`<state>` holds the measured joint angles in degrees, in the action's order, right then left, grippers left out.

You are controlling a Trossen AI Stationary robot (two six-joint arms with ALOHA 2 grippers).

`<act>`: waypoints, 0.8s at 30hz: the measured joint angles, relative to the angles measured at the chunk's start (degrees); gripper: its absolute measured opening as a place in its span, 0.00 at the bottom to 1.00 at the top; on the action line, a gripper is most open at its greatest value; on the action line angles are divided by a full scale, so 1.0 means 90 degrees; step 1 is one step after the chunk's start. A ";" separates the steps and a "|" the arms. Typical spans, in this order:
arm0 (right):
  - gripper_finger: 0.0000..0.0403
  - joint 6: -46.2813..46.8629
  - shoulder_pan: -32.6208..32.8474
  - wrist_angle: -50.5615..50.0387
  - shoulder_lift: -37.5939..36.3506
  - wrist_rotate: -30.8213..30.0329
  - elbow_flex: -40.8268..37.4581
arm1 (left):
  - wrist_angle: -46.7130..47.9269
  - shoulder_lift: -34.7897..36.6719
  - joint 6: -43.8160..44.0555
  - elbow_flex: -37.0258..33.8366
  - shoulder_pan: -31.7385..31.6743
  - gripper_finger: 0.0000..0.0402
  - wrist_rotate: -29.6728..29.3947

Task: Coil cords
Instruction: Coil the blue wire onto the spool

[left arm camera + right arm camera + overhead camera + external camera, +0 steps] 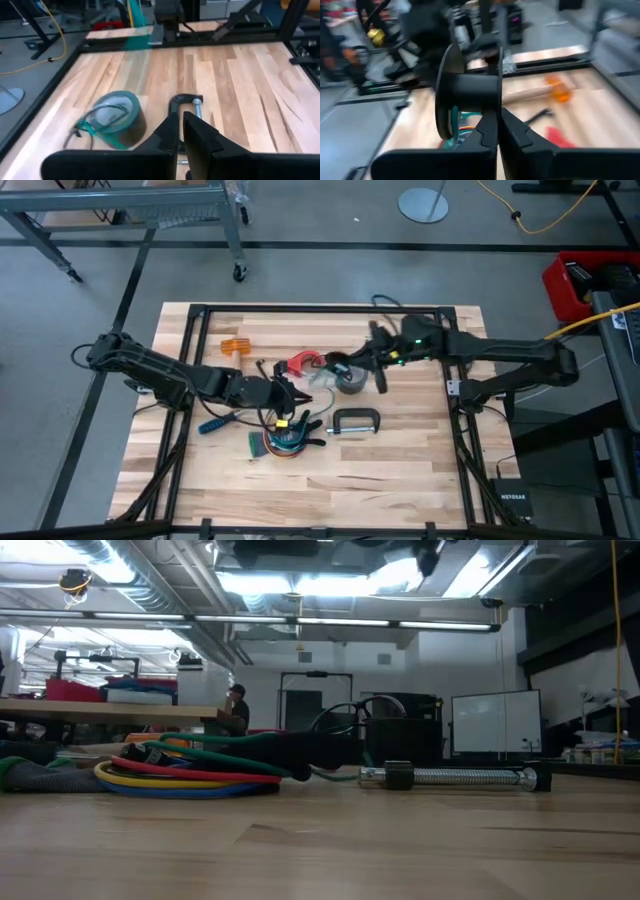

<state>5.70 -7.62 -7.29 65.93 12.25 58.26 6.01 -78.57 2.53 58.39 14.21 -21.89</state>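
Observation:
The looped multicoloured bundle (283, 442) lies flat on the table near its middle and also shows in the low view (190, 776). A small red piece (300, 363) lies farther back, with a thin dark cord (264, 385) curving beside it. My left gripper (300, 395) is just behind the bundle. Its fingers are shut (181, 129) and nothing shows between them. My right gripper (340, 370) is by the grey tape roll (352, 384) and shut (499, 122) on a black spool (470, 90). A green cord (97, 134) lies at the roll. My right gripper holds the black spool at its fingertips, by the thin edge of one round flange (445, 92). The spool stands up past the fingers. The fingers hide the place of contact. A green cord (454, 120) shows by the flange.
A metal C-clamp (355, 421) lies right of the bundle. A blue-handled tool (215, 423) lies to its left. An orange piece (232, 347) is at the back left. The black table frame (320, 309) runs along the edges. A person (237, 705) is far behind.

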 joint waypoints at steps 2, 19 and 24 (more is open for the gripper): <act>0.00 -0.0046 0.0007 -0.0245 -0.0288 -0.0248 0.0000 | -0.0153 -0.0182 -0.0019 0.0000 0.0003 0.05 0.0026; 0.00 -0.0181 0.0010 -0.0893 -0.1255 -0.0527 -0.0002 | -0.3790 -0.1991 -0.1665 -0.0002 -0.0347 0.05 0.0016; 0.00 -0.0181 0.0010 -0.1276 -0.1250 -0.0411 -0.0002 | -0.3954 -0.2097 -0.1666 0.0000 -0.0409 0.06 0.0020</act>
<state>4.08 -7.53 -18.78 54.68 8.56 58.24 -29.58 -97.45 -12.47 58.39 10.52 -21.71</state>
